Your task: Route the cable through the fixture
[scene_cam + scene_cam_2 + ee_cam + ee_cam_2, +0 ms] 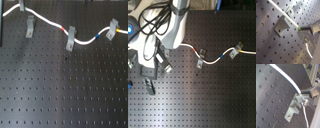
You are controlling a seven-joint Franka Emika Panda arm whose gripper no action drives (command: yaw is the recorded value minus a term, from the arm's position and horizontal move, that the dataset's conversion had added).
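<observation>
The white cable (50, 21) runs from the first exterior view's left edge across to its right edge, with a red band (63, 29), a blue band (98, 35) and a yellow-orange band (118, 31). It lies through the middle clip (71, 37) and the right clip (112, 29). The left clip (30, 26) sits just below the cable. In both wrist views my gripper (301, 31) (302, 96) is shut on the cable (283, 11) (286, 77) right beside this clip (283, 24) (293, 110). The cable crosses the clip's raised top; I cannot tell whether it is inside.
The black perforated board (65, 90) fills the scene. The white arm (175, 25) with black cabling covers the second exterior view's left part and partly hides the left clip there. A loose cable tail (309, 51) hangs past the fingers.
</observation>
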